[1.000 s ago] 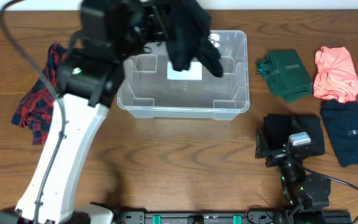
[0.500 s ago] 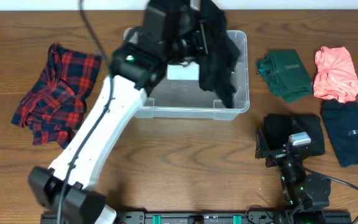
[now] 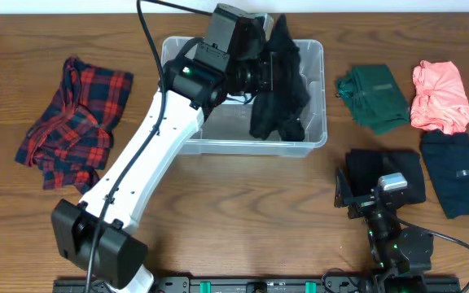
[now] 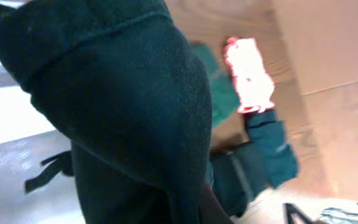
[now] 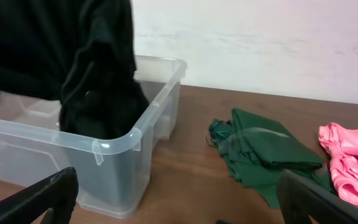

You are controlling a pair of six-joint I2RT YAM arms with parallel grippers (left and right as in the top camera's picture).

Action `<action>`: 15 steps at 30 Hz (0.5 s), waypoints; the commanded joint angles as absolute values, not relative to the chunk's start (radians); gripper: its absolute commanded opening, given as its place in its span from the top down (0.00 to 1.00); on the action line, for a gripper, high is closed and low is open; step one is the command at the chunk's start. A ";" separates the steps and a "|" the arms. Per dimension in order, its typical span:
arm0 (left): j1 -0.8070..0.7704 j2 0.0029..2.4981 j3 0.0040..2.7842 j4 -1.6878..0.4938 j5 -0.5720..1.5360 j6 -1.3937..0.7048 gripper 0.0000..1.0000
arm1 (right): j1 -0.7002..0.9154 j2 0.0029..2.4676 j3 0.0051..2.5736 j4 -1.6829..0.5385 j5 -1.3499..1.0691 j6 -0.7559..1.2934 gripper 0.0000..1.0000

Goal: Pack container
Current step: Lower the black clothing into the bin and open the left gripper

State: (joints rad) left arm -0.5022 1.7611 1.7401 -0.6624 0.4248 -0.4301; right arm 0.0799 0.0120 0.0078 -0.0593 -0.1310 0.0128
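Now left claw (image 3: pixel 269 70) grips black garment (image 3: pixel 279 102) hanging into container (image 3: pixel 317 140), right-wall side; right claw (image 3: pixel 342 195) gapes.

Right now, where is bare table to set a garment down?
Widest free patch: bare table in front of the container, between the left arm and the folded black garment by the right arm. Crowded: the right side, where green garment, pink garment and navy garment lie close.

Garment (image 3: pixel 277 94) hangs in container (image 3: pixel 251 147) right half; shirt (image 3: pixel 76 122) left, other clothes (image 3: pixel 377 98) right.
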 commanded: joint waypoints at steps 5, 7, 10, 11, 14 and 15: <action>-0.459 1.735 1.778 -0.774 0.228 -0.359 0.32 | 0.073 0.006 0.006 -0.063 -0.128 0.002 0.01; -0.444 1.735 1.778 -0.812 0.149 -0.350 0.22 | 0.073 0.006 0.006 -0.063 -0.128 0.002 0.01; -0.416 1.735 1.778 -0.845 0.064 -0.299 0.20 | 0.073 0.006 0.006 -0.063 -0.128 0.002 0.01; -0.409 1.735 1.778 -0.849 0.042 -0.291 0.18 | 0.073 0.006 0.006 -0.063 -0.128 0.002 0.01; -0.384 1.735 1.778 -0.857 -0.044 -0.253 0.15 | 0.073 0.006 0.006 -0.064 -0.128 0.002 0.01; -0.377 1.735 1.778 -0.859 -0.071 -0.237 0.14 | 0.073 0.006 0.006 -0.063 -0.128 0.002 0.01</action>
State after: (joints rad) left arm -0.3969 1.7580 1.7485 -0.8581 0.0669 -0.3092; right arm 0.0799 0.0120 0.0078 -0.0593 -0.1310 0.0124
